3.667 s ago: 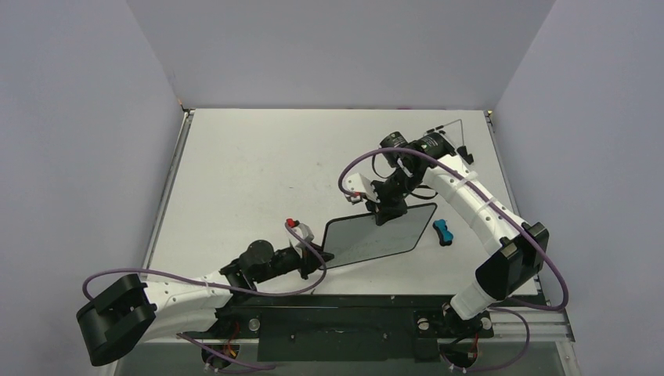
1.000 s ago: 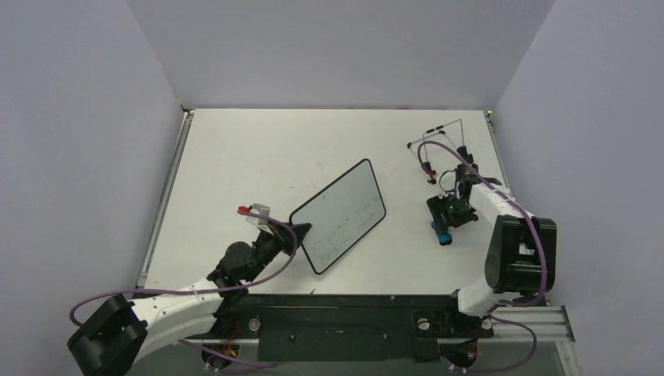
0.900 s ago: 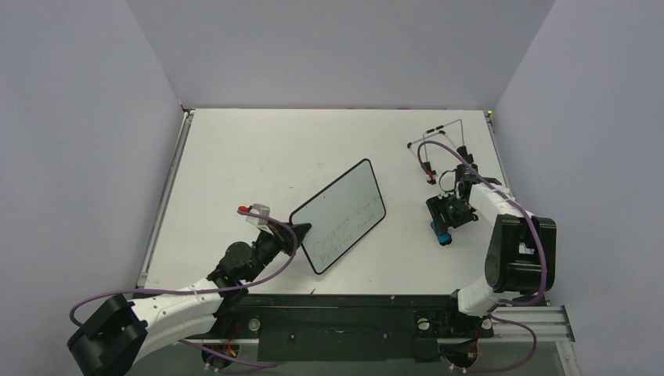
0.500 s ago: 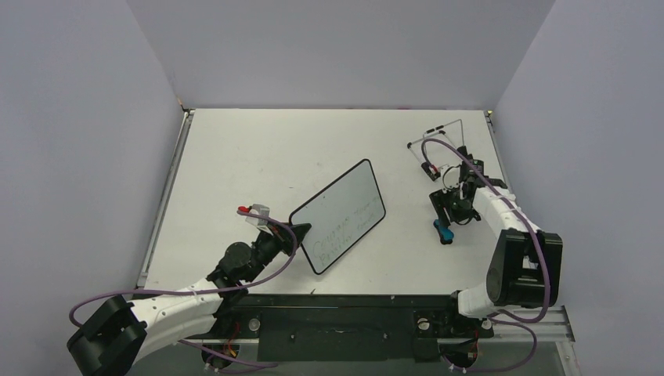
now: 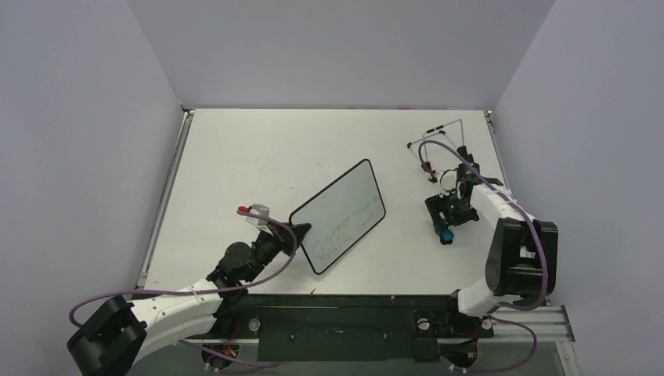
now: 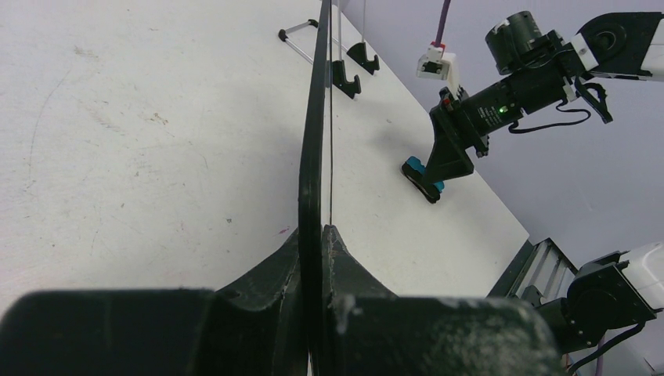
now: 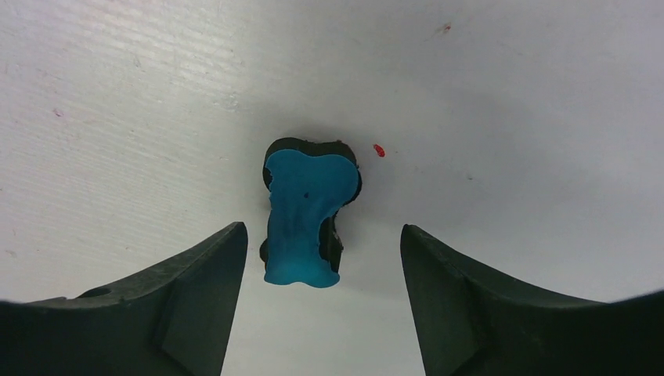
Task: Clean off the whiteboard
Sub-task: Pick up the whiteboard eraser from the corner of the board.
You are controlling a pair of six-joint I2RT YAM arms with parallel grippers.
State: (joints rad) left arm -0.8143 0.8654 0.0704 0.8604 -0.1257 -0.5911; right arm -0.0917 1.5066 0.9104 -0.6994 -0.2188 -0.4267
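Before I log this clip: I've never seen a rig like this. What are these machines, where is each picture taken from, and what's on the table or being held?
Two robot arms are bolted at the near edge of a table, each ending in a two-finger gripper. The wide picture comes from a fixed camera above and behind them. The other two come from cameras on the wrists, looking out past each arm's own fingers. The left gripper is shut on the edge of a whiteboard, which bears faint green writing; the left wrist view shows the board edge-on. The right gripper is open, its jaws either side of a small blue eraser that lies on the table, not gripped. A wire stand sits at the far right.
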